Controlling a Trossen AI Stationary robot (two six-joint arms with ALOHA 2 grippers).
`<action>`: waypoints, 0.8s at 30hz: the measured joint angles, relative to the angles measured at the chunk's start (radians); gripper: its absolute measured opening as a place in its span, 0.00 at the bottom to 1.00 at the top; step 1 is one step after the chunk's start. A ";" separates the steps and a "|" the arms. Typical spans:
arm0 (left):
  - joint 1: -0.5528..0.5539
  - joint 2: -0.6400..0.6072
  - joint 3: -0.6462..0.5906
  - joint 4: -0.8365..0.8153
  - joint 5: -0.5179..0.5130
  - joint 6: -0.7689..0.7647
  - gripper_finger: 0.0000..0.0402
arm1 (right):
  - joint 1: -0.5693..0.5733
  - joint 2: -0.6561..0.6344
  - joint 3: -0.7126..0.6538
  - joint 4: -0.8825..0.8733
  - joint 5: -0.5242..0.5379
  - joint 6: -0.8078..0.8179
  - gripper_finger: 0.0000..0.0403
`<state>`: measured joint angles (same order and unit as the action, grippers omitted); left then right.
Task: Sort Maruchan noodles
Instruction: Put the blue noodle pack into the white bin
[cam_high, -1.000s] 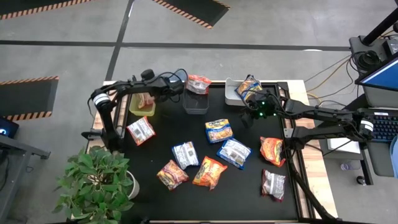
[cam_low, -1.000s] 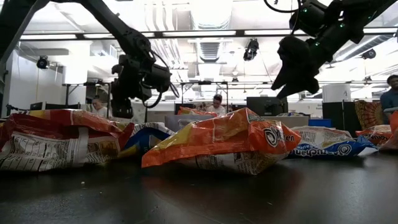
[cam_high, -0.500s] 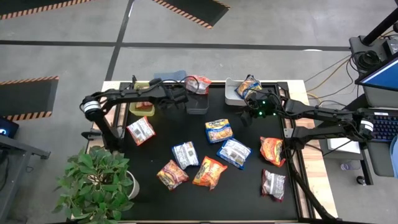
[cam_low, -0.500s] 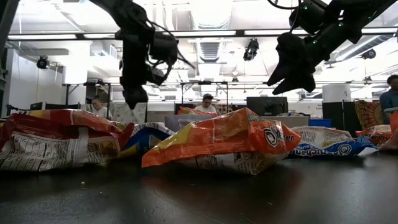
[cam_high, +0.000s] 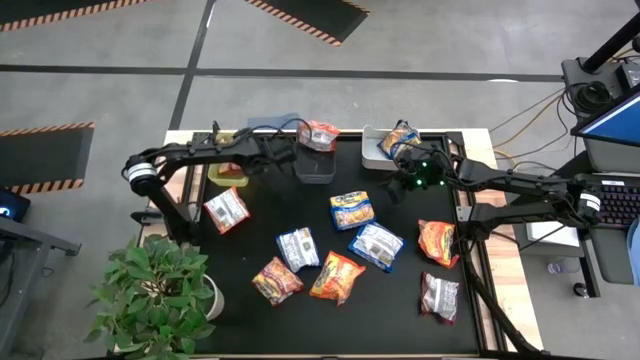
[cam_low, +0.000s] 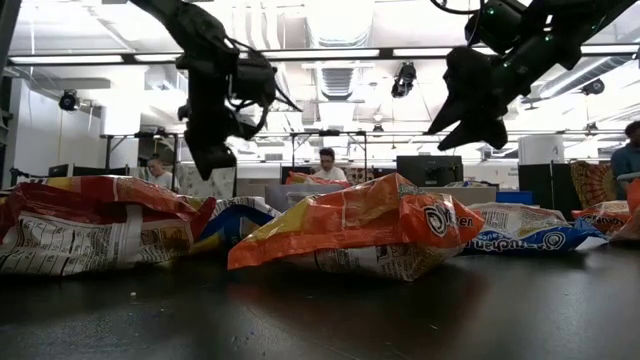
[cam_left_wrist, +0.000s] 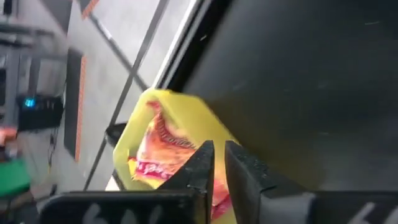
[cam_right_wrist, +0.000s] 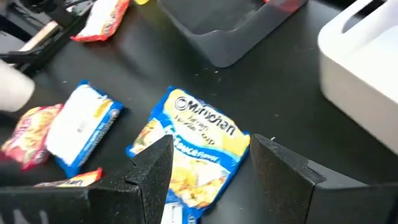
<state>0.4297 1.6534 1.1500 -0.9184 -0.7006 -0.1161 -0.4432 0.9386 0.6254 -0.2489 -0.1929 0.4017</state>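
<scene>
Several Maruchan packets lie flat on the black table: a blue-and-yellow one (cam_high: 352, 209) (cam_right_wrist: 193, 149), orange-red ones (cam_high: 337, 277) (cam_high: 437, 242) and white-and-red ones (cam_high: 227, 208). One orange-red packet (cam_left_wrist: 161, 143) lies in the yellow-green bin (cam_high: 225, 175). A red one (cam_high: 320, 133) rests on the dark bin's far rim, and a blue-and-yellow one sits in the white bin. My left gripper (cam_high: 278, 160) (cam_left_wrist: 214, 163) hovers shut between the yellow-green and dark bins. My right gripper (cam_high: 400, 185) (cam_right_wrist: 211, 149) hangs open above the blue-and-yellow packet, clear of it.
Three bins line the far edge: the yellow-green bin (cam_left_wrist: 186, 112), the dark bin (cam_high: 315, 170) (cam_right_wrist: 230, 31) and the white bin (cam_high: 372, 150) (cam_right_wrist: 360, 37). A potted plant (cam_high: 160, 290) stands at the near left corner. Bare black table shows between the bins and the packets.
My left arm has stretched out flatter, and its gripper has shifted a little toward the near edge, beside the dark bin. In the low view it has also risen slightly. The packets have stayed where they were.
</scene>
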 joint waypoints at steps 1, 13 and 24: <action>-0.016 -0.004 0.000 0.005 0.007 0.011 0.03 | 0.002 0.000 0.000 0.001 -0.006 0.007 0.50; -0.235 -0.083 -0.001 0.306 0.745 0.485 0.00 | 0.085 0.079 0.020 0.044 -0.026 0.185 0.50; -0.300 0.046 -0.014 0.732 0.891 0.499 0.00 | 0.105 0.187 0.060 -0.185 -0.025 0.261 0.50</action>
<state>0.1295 1.6994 1.1358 -0.1863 0.1906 0.3829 -0.3382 1.1258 0.6849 -0.4339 -0.2184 0.6628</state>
